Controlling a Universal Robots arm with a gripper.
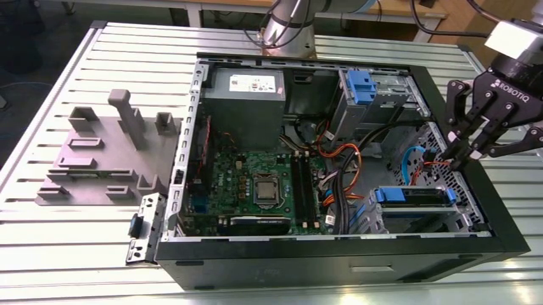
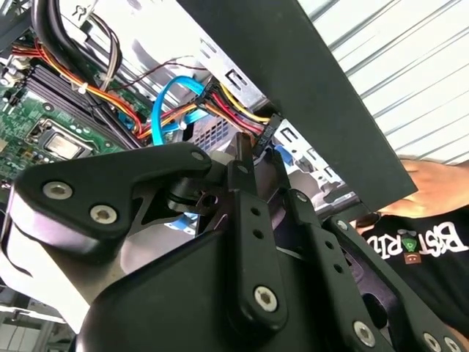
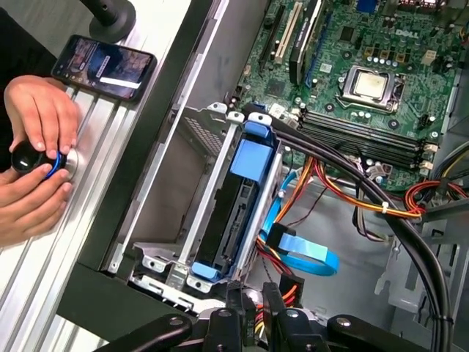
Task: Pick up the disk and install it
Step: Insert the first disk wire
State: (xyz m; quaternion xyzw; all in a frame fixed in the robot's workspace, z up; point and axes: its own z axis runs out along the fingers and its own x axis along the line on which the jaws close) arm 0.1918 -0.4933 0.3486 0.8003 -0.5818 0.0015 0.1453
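The disk [image 1: 413,196] sits in its bright blue carrier inside the metal drive cage at the open computer case's corner, on the exterior view's right. In the first wrist view the disk [image 3: 233,216] lies edge-up between the cage rails, with blue clips at both ends. My gripper [image 1: 462,160] hangs just above and beyond the cage, its fingers drawn together and pointing down into the orange and blue cables. In the first wrist view the gripper [image 3: 253,304] is over the cable connectors beside the disk's end. Whether the fingertips [image 2: 242,150] pinch a connector is hidden.
The case holds a green motherboard [image 1: 254,178], a grey power supply box [image 1: 246,86] and a second blue carrier [image 1: 360,86] in the far bay. A grey fixture [image 1: 102,152] stands on the slatted table. A person's hands [image 3: 37,147] rest on a knob near a phone [image 3: 102,66].
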